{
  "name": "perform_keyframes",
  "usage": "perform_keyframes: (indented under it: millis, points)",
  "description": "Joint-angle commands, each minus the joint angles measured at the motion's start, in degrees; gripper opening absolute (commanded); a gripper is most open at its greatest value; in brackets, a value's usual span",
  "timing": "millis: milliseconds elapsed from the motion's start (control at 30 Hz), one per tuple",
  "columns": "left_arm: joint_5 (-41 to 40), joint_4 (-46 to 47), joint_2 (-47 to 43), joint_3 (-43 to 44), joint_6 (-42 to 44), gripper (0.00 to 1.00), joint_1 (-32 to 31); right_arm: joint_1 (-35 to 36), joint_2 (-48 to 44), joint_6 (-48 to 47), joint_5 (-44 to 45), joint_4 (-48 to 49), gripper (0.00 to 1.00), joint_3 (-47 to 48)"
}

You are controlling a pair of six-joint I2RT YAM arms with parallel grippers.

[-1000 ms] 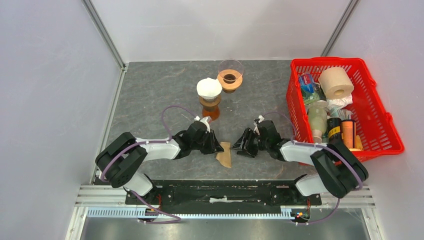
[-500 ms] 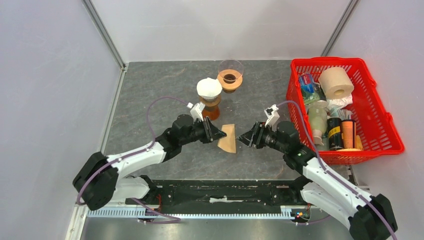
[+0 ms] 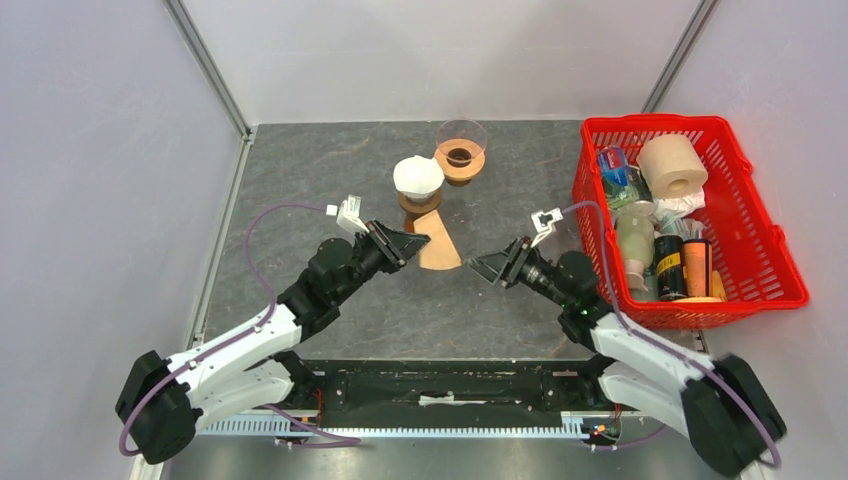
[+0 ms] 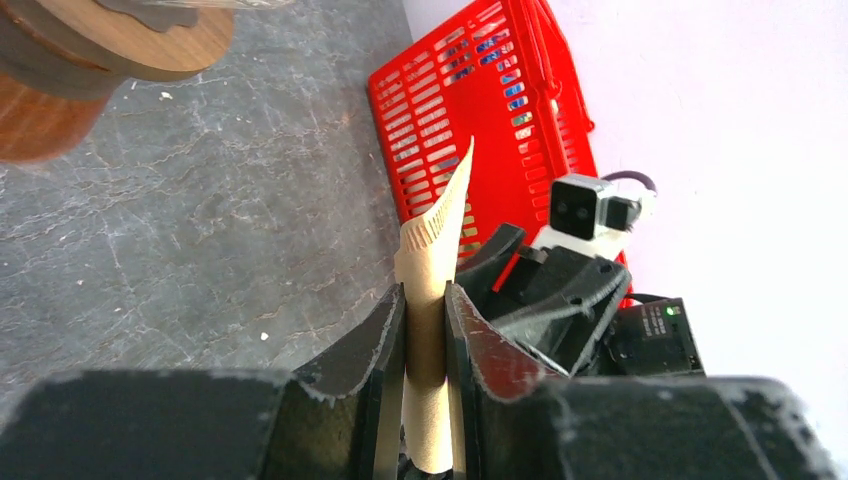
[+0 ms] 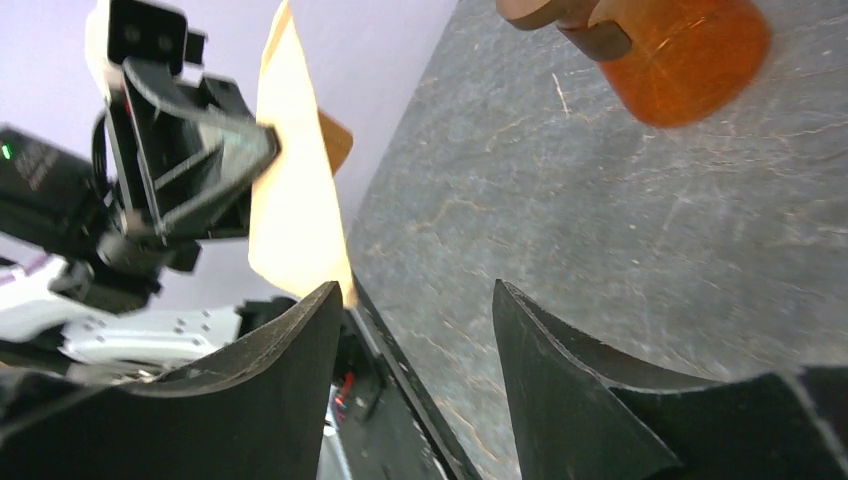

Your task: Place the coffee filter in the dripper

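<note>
Now we risk a snag.
Our left gripper (image 3: 417, 243) pinches the flat filter (image 3: 440, 250), right gripper (image 3: 480, 265) spread empty; unopened, it could foul the white-lined stand (image 3: 418, 178) beside the dripper (image 3: 461, 152).

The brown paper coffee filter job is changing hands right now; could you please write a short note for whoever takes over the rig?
Left gripper: shut on the flat brown paper coffee filter, held on edge.
Right gripper: open, empty, facing the filter from the other side.
Clear glass dripper with wooden collar: stands farther back, no filter seen in it. The dripper beside it already carries a white filter.
Done: filter gripped.
Left: probably open the filter out and seat it in the clear glass dripper.
</note>
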Motion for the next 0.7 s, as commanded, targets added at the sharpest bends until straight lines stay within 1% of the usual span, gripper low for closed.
perform_keyframes:
  millis: [0,67,133,233,300,467,667]
  points:
    - [-3.99,0.79,-0.68,-0.51,-3.64,0.26,0.09,0.06,13.02,15.76,-3.33,27.02,0.63,2.68]
    - [-4.31,0.85,-0.54,-0.55,-3.76,0.26,0.06,-0.01,19.94,20.80,-4.80,35.16,0.62,3.23]
    - [-4.49,1.05,-0.42,-0.38,-3.53,0.26,0.00,0.19,25.49,24.25,-6.60,40.95,0.60,4.53]
    - [-5.07,0.95,-0.01,-0.28,-3.02,0.26,0.00,0.59,32.03,29.56,-8.13,50.30,0.56,5.99]
    - [-5.92,0.52,0.07,-0.32,-2.47,0.26,0.00,0.78,33.62,30.55,-8.83,50.44,0.54,6.94]
    - [-9.23,-0.64,0.08,-0.63,-1.44,0.26,0.00,1.08,32.94,30.41,-9.08,50.38,0.53,6.80]
    - [-10.13,-0.59,0.82,-0.23,-0.93,0.27,0.00,1.73,32.38,30.02,-9.59,48.50,0.51,6.95]
